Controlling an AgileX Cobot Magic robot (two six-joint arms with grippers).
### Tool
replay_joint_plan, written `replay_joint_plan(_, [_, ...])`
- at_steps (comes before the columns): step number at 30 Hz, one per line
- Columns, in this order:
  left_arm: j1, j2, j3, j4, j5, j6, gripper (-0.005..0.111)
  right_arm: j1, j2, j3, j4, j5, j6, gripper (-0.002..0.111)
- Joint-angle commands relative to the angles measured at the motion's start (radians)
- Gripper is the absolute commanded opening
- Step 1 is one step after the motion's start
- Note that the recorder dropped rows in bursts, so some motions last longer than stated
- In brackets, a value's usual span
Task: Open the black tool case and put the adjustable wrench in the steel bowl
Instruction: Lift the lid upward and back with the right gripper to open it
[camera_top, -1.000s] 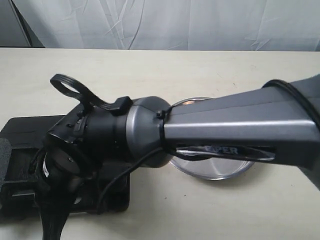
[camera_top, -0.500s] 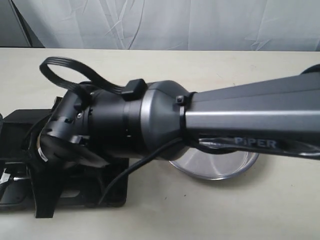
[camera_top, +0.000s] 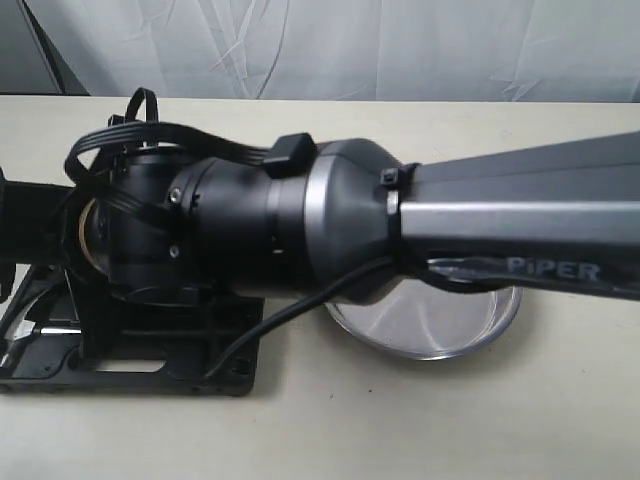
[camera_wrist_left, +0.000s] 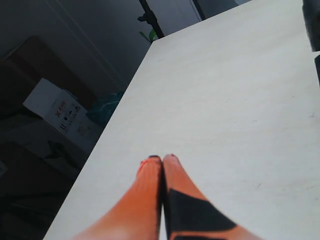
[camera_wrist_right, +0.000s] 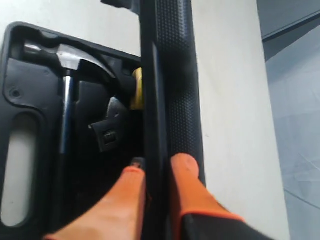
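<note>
Right claw (camera_wrist_right: 157, 167) is clamped on the lid (camera_wrist_right: 172, 75) of the case (camera_top: 130, 365). One orange finger (camera_wrist_right: 131, 192) is on the inner side and the other on the pebbled outer face, with the lid edge pinched between them. The case is open, lid lifted off the base (can't read the exact angle, since the right arm (camera_top: 480, 230) blocks most of it in the exterior view).

Wrench (camera_wrist_right: 109, 131) is in the case tray. Its silver jaw head shows just beside the hammer (camera_wrist_right: 67, 90) shaft, near the hammer head. The handle is lost in shadow. A yellow part (camera_wrist_right: 136, 87) sits between the wrench head and the lid; can't tell what it is. Neither claw is touching the wrench.

Bowl (camera_top: 440, 325) is upright on the table (camera_top: 450, 430), just right of the case in the exterior view. Its far half is hidden behind the right arm, and only the near rim and part of the floor are visible. The wrench is not in it yet.

Left claw (camera_wrist_left: 162, 159) is closed: orange fingertips pressed together with nothing between them, over bare tabletop close to the table edge. A cardboard box (camera_wrist_left: 52, 107) sits past that edge, off the table. The dark shape at the frame edge in the left wrist view is too cropped to identify.
</note>
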Motion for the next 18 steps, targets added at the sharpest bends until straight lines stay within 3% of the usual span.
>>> replay_joint_plan(1, [-0.006,0.005,-0.002,0.001,-0.009,-0.008,0.0,-0.015,-0.042,-0.003,-0.078,-0.003,0.056,-0.001])
replay_joint_plan(6, [-0.006,0.005,-0.002,-0.001,-0.009,-0.008,0.0,-0.072,-0.046,-0.003,-0.193,-0.013,0.176,-0.001])
replay_joint_plan(18, [-0.006,0.005,-0.002,-0.001,-0.023,-0.006,0.0,-0.25,-0.046,-0.003,-0.203,-0.207,0.179,-0.001])
